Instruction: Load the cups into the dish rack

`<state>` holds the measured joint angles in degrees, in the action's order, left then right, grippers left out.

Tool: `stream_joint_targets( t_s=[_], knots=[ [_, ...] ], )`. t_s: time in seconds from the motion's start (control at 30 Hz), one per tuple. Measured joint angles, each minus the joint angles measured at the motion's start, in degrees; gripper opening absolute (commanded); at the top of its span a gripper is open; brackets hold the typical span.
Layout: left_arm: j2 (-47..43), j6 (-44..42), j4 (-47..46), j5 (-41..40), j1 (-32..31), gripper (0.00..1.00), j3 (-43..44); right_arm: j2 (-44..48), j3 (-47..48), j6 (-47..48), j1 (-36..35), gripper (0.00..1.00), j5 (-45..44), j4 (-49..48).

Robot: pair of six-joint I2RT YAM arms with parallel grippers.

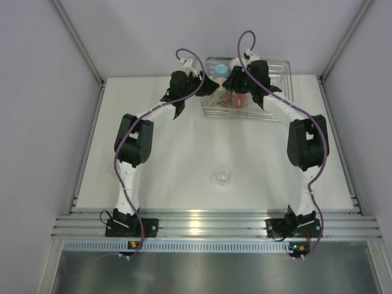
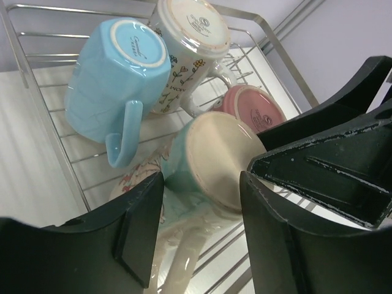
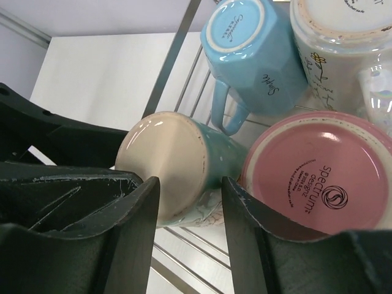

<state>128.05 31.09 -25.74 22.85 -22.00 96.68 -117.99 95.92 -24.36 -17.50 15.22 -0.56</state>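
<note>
The dish rack (image 1: 280, 92) stands at the back of the table, and both arms reach into it. Upside down in it are a light blue cup (image 2: 116, 73), a cream floral mug (image 2: 191, 43) and a pink cup (image 3: 318, 177). A teal cup with a cream base (image 3: 174, 165) lies tilted beside the pink one. My left gripper (image 2: 199, 236) is open, its fingers on either side of the teal cup's lower part with gaps showing. My right gripper (image 3: 191, 233) is open just short of the same cup's base. A small clear glass (image 1: 222, 176) stands alone on the table.
The rack's wire rim (image 3: 177, 55) runs close by the left of the teal cup. The other arm's black gripper fills the right of the left wrist view. White walls close in the table on three sides.
</note>
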Motion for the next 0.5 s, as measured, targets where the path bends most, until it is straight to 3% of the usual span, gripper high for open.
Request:
stream_joint_targets(
  t_s=[0.23, 0.27, 0.3, 0.33, 0.37, 0.47, 0.5],
  knots=[
    [-3.45, -1.46, 2.78, -0.61, -0.15, 0.79, -1.55, 3.85, -0.04, 1.09, -0.07, 0.55, -0.39, 2.36],
    [-4.13, -1.66, 3.56, -0.85, -0.07, 0.80, -1.55, 4.74, -0.04, 1.25, -0.07, 0.60, -0.48, 2.82],
    [-4.94, -1.99, 4.31, -1.18, 0.09, 0.94, -1.55, 5.77, -0.04, 1.33, -0.07, 0.63, -0.59, 3.45],
    [-5.90, -2.75, 5.14, -1.49, 0.22, 0.98, -1.57, 6.93, -0.04, 1.40, -0.07, 0.66, -0.63, 4.04],
    [-7.04, -3.08, 6.47, -1.79, 0.37, 0.98, -1.57, 7.87, -0.02, 1.62, -0.07, 0.70, -0.68, 4.46],
    [-11.21, -4.72, 11.32, -3.48, 0.76, 0.98, -1.57, 11.39, -0.09, 1.66, -0.04, 0.99, -0.81, 6.95],
    [-12.46, -5.27, 13.16, -4.11, 0.85, 0.98, -1.57, 12.96, -0.48, 1.66, -0.04, 0.99, -0.79, 7.89]
  ],
)
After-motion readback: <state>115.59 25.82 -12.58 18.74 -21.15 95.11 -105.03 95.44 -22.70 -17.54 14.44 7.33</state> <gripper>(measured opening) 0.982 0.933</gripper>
